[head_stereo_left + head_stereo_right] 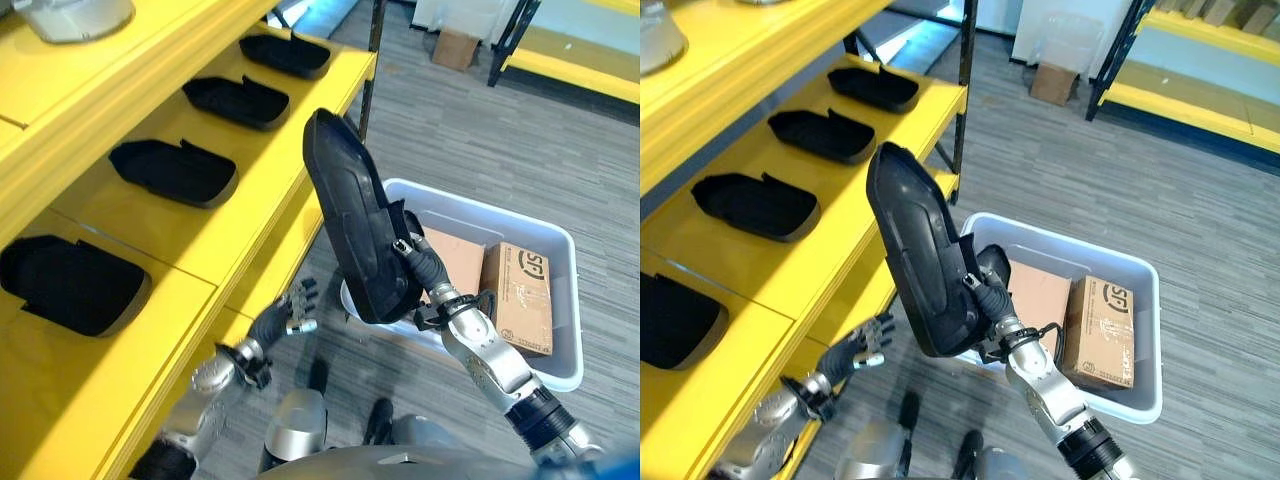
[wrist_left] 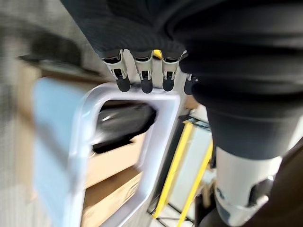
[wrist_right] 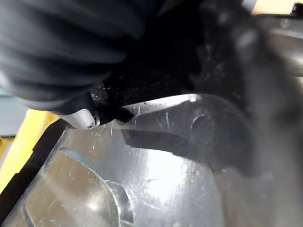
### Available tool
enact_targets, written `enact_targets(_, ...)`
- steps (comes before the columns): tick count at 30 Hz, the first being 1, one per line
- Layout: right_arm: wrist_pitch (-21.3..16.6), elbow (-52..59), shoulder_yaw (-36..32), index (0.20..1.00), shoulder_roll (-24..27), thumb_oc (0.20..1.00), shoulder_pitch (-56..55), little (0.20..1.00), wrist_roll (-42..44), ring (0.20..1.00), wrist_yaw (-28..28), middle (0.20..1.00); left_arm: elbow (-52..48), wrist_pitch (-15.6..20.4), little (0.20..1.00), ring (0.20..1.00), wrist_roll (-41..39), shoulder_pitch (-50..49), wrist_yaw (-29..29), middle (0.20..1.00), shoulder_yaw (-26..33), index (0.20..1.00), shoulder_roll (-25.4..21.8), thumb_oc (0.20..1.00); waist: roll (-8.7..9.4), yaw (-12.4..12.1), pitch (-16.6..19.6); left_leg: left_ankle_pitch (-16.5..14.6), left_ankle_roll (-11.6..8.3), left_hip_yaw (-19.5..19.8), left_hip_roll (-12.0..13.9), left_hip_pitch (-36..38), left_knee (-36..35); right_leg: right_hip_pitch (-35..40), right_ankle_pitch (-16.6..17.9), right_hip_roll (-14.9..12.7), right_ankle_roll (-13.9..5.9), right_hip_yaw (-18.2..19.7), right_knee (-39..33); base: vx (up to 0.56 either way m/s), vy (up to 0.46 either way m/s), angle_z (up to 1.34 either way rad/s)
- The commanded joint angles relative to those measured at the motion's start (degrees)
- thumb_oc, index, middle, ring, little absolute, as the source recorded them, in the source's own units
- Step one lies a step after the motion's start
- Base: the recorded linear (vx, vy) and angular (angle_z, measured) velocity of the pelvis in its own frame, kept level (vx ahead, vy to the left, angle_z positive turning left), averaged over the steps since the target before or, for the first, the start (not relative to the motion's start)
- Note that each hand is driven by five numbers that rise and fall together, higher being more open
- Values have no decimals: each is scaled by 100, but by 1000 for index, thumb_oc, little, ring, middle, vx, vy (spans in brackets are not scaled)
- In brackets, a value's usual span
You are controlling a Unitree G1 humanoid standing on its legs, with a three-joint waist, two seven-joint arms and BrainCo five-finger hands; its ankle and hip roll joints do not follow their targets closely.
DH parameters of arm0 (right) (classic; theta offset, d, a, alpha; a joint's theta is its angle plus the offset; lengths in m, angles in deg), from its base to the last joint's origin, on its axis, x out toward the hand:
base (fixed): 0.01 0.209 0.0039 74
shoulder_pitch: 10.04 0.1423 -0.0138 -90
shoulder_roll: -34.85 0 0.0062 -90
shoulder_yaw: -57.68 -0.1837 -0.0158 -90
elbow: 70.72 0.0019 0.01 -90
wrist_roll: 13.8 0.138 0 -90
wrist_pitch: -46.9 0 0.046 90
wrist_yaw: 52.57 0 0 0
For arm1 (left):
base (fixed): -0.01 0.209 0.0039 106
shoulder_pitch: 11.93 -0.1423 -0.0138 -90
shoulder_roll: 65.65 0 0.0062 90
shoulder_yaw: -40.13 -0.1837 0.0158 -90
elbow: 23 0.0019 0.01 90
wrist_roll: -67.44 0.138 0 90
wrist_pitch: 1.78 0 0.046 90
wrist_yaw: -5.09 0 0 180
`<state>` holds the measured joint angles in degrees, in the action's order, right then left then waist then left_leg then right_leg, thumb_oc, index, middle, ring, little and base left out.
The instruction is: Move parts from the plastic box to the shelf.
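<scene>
My right hand (image 1: 992, 290) gripped a long black part (image 1: 918, 256), fingers curled round its lower end, holding it upright above the plastic box (image 1: 1137, 270) at three to four o'clock of the yellow shelf (image 1: 845, 230). My left hand (image 1: 283, 316) hung open below.

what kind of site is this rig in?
Probably a warehouse or factory parts store. Yellow metal shelf racking holds a row of identical black moulded parts, a grey plastic box with cardboard cartons sits on the floor, and the right hand lifts another black part.
</scene>
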<state>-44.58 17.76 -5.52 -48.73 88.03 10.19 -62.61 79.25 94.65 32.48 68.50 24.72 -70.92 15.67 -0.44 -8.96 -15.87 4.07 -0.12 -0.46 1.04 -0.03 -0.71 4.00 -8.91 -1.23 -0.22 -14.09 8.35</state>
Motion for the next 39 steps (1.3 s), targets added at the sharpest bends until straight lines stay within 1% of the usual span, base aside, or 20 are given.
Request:
enact_targets(1,-579,545,-297,200,53,200,259,200,178,200,216,200,-169,189,1000,1000,-197,172,64,1000,-74,1000,93,1000,104,-113,309,-290,29,150,-325,28,9,25,780,15,-339,276,-726,-90,-171,50)
enact_targets(3,-638,535,-341,200,65,200,191,200,182,200,263,200,-122,281,1000,1000,-200,134,136,1000,-76,1000,125,1000,73,-57,329,-270,0,89,-328,-44,4,1,851,-4,-355,296,-868,-106,-141,25)
enact_targets(5,-636,565,-413,200,51,200,83,200,151,200,233,200,-67,252,1000,1000,-71,135,273,1000,-65,1000,136,1000,45,53,337,-293,-29,-240,-301,-68,50,-8,900,-43,-390,185,-916,-92,-131,39)
enact_targets(6,-643,675,-482,200,76,200,-104,200,158,200,50,200,56,189,1000,1000,109,222,488,1000,-110,1000,138,1000,26,267,331,-337,-112,-1105,-160,-76,163,33,909,-147,-428,-155,-940,-176,-144,51)
enact_targets(7,-597,716,-532,200,98,200,-212,200,179,200,-26,200,176,225,1000,1000,240,339,618,1000,-219,1000,155,1000,50,445,312,-400,-187,-1668,16,-120,441,28,909,-278,-424,-384,-906,-171,-112,100)
enact_targets(10,-621,557,-611,200,126,200,-171,200,226,200,204,200,158,261,1000,1000,224,348,667,1000,-314,1000,184,1000,121,514,233,-618,-263,-1833,274,-278,1129,9,878,-446,-359,-468,-807,-120,-45,186)
enact_targets(12,-555,464,-618,200,172,200,-48,200,180,200,310,200,87,224,1000,1000,311,323,652,1000,-319,1000,187,1000,133,550,246,-934,-333,-1907,632,-180,1580,-35,771,-637,-346,-542,-648,-46,55,5)
enact_targets(13,-508,435,-582,200,211,200,3,200,201,200,297,200,70,158,1000,1000,207,293,687,1000,-276,1000,184,1000,117,554,318,-884,-399,-1891,898,-56,1618,-110,720,-743,-318,-607,-552,-15,88,5)
enact_targets(14,-487,433,-585,200,214,200,9,200,191,200,290,200,41,112,1000,1000,175,274,704,1000,-251,1000,183,1000,97,545,356,-799,-447,-1823,997,2,1577,-137,708,-775,-316,-610,-542,-42,87,-8)
enact_targets(16,-383,406,-566,200,223,200,27,200,186,200,400,200,7,45,1000,1000,185,160,740,1000,-140,1000,161,1000,44,494,483,-313,-572,-1598,1250,72,1332,-240,715,-827,-240,-652,-519,-55,87,5)
enact_targets(17,-364,403,-555,200,229,200,24,200,190,200,412,200,24,58,1000,1000,195,136,770,1000,-128,1000,157,1000,30,487,502,-212,-605,-1554,1319,79,1293,-246,702,-836,-237,-653,-512,-64,129,-1)
enact_targets(18,-350,430,-507,200,279,200,10,200,174,200,486,200,69,80,1000,1000,198,65,816,1000,-97,1000,155,1000,-21,475,545,99,-703,-1426,1543,80,1213,-270,666,-887,-229,-685,-485,-39,163,10)
enact_targets(20,-296,548,-432,200,409,200,6,200,109,200,479,200,97,126,1000,1000,126,44,832,1000,-130,1000,203,1000,-154,482,569,394,-784,-1428,1757,56,1190,-392,602,-1019,-225,-838,-347,-94,295,48)
enact_targets(21,-267,591,-395,200,472,200,19,200,102,200,446,200,87,123,1000,1000,88,61,784,1000,-177,1000,227,1000,-247,492,572,427,-880,-1452,1833,71,1225,-433,478,-1084,-259,-903,-229,-115,316,53)
enact_targets(25,-202,602,-340,200,589,200,272,200,34,200,376,200,148,231,1000,1000,-98,175,615,1000,-254,1000,257,1000,-475,514,474,517,-915,-1599,1811,52,1176,-730,299,-1242,-247,-1183,278,-211,261,70)
enact_targets(27,-48,530,-310,200,511,200,398,200,-26,200,327,200,180,242,1000,1000,-179,189,563,1000,-258,1000,244,1000,-588,498,400,727,-984,-1820,1849,48,1084,-725,127,-1260,-197,-1402,519,-227,301,83)
enact_targets(29,20,497,-297,200,485,200,421,200,-64,200,390,200,185,302,1000,1000,-162,126,529,1000,-259,1000,257,1000,-591,456,376,794,-969,-1781,1815,-17,1114,-652,97,-1241,-199,-1405,522,-146,269,64)
enact_targets(35,85,337,-303,200,447,200,531,200,15,200,589,200,117,367,1000,1000,152,32,285,1000,-269,1000,214,1000,-532,268,384,503,-854,-1703,1498,41,884,-330,297,-1273,-360,-1370,209,-125,274,29)
enact_targets(38,40,383,-318,200,426,200,518,200,-244,200,499,200,24,441,1000,1000,211,-46,54,1000,-179,1000,104,1000,-429,155,408,97,-718,-1648,1237,167,690,-162,496,-1328,-507,-1293,-20,-128,244,17)
enact_targets(39,-44,395,-340,200,436,200,534,200,-521,200,328,200,-18,446,1000,1000,166,-78,-71,1000,-137,1000,49,1000,-390,107,413,-32,-586,-1697,1131,177,628,-137,648,-1383,-520,-1330,-119,-189,294,47)
